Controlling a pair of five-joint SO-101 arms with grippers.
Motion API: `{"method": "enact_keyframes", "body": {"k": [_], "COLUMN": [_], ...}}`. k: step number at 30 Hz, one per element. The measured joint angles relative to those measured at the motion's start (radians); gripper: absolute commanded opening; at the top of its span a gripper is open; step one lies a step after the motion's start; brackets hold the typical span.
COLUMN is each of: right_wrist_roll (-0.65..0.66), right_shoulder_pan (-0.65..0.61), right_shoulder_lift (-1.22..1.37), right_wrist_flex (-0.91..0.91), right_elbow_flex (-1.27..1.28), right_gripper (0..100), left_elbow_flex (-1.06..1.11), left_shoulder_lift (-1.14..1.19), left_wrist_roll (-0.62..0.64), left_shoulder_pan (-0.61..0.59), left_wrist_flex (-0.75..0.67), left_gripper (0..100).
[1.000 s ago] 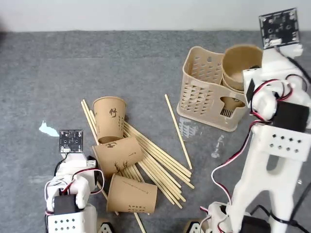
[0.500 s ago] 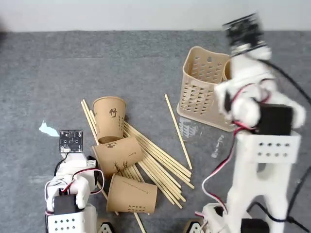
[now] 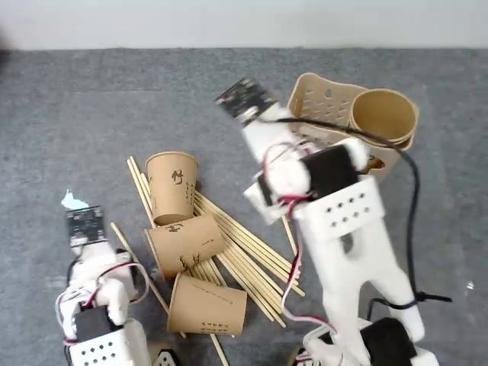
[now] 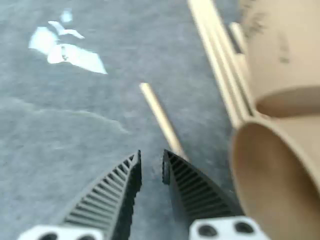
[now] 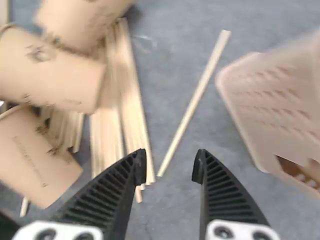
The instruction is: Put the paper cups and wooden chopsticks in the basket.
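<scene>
Three paper cups (image 3: 171, 185) (image 3: 185, 244) (image 3: 207, 305) lie on a spread of wooden chopsticks (image 3: 248, 259). A stack of nested cups sits in the beige basket (image 3: 324, 99) at the back right. My right arm (image 3: 305, 171) hangs over the table's middle. Its gripper (image 5: 169, 157) is open above a single chopstick (image 5: 195, 100), between the basket (image 5: 270, 105) and the pile (image 5: 120, 115). My left gripper (image 4: 150, 159) is low at the front left, open by a narrow gap. A loose chopstick (image 4: 160, 120) ends right at its tips, beside a cup mouth (image 4: 270, 170).
A white scrap (image 3: 72, 202) lies on the grey mat at the left, also in the left wrist view as a white scrap (image 4: 70, 52). Bare mat stretches across the back left. The right arm's body covers part of the basket's front.
The right arm has swung from over the basket leftward to above the lone chopstick, leaving a cup in the basket. The left arm has shifted a little left, uncovering a chopstick.
</scene>
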Motion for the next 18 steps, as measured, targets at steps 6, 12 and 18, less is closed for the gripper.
{"method": "enact_keyframes", "body": {"k": [6, 12, 18], "right_wrist_roll": [-0.009, -0.009, -0.058], "right_shoulder_pan": [-0.170, -0.342, -0.519], "right_shoulder_lift": [0.002, 0.002, -0.089], "right_wrist_flex": [0.000, 0.000, -0.002], "right_elbow_flex": [0.161, 0.304, 0.436], "right_gripper": [16.9, 21.6, 31.7], "left_elbow_flex": [0.000, 0.000, 0.000], "left_shoulder_lift": [0.000, 0.000, 0.000], "left_wrist_roll": [0.005, 0.005, 0.005], "left_shoulder_pan": [-0.167, -0.183, -0.181], "left_wrist_flex": [-0.072, -0.075, -0.077], "left_gripper": [8, 8, 8]}}
